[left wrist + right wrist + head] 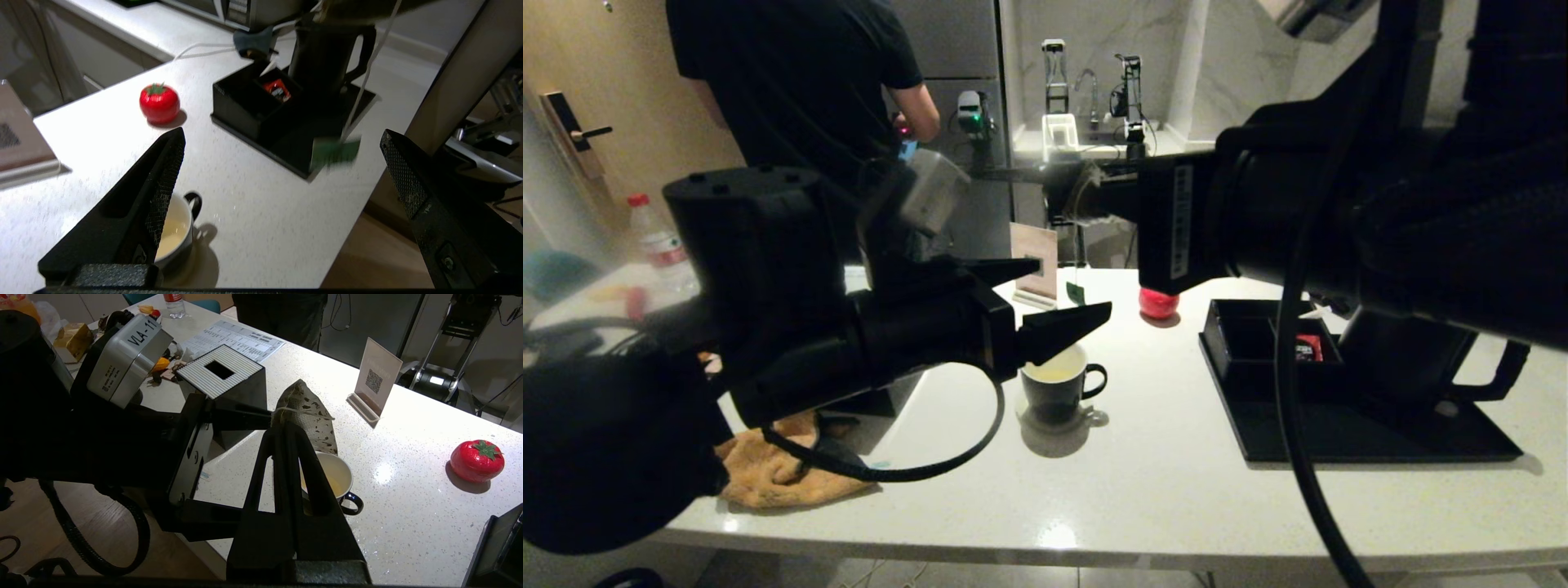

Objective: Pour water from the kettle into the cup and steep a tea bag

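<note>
The small black cup (1054,392) stands mid-table with pale yellowish water (333,484) in its white inside. My right gripper (286,426) is shut on the grey-green speckled tea bag (306,412), holding it high above the cup. The bag's string and green tag (335,151) dangle in the air. My left gripper (282,136) hovers open and empty beside the cup (175,228), one finger over its rim. The black kettle (1413,359) sits on the black tray (1339,425) at the right.
A red tomato-shaped object (1158,304) and a QR sign (376,381) stand behind the cup. A black tissue box (220,371) is at the left, an orange cloth (768,469) near the front-left edge. A red sachet (278,90) lies in the tray. A person (792,82) stands behind.
</note>
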